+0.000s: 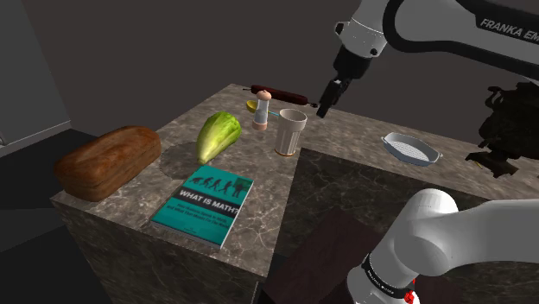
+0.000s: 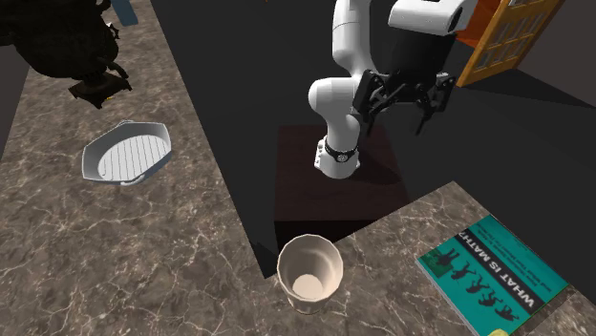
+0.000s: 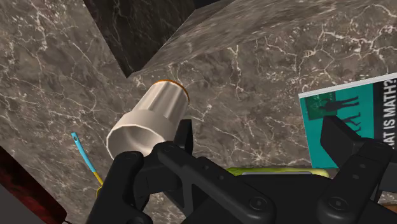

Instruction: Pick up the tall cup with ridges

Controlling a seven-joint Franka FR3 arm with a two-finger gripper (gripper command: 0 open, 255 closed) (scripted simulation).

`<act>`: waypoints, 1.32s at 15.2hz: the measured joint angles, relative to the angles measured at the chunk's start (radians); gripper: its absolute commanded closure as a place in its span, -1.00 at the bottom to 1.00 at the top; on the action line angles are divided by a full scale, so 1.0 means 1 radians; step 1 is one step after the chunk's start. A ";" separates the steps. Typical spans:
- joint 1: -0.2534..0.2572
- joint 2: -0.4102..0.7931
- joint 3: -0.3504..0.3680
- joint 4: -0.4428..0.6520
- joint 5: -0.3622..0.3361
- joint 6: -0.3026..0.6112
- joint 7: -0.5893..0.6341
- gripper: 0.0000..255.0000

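While the tall ridged cup [image 1: 291, 131] stands upright at the inner corner of the marble counter [image 1: 363, 142], the gripper [image 1: 325, 105] hangs above and beside it, jaws apart, presumably ready to straddle its wall.

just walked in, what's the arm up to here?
The Franka arm is after the tall ridged cup but has not gripped it. Its hand hangs open in the air over the marble counter, up and right of the cup in the shoulder view. The cup stands upright and empty near the counter's inner corner, with a lettuce, a shaker and a book nearby.
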 measured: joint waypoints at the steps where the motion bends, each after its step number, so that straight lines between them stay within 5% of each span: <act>1: 0.000 0.000 0.000 0.000 0.000 0.000 0.000 -1.00; 20: -0.039 0.649 -0.113 0.266 -0.092 0.180 -0.197 -1.00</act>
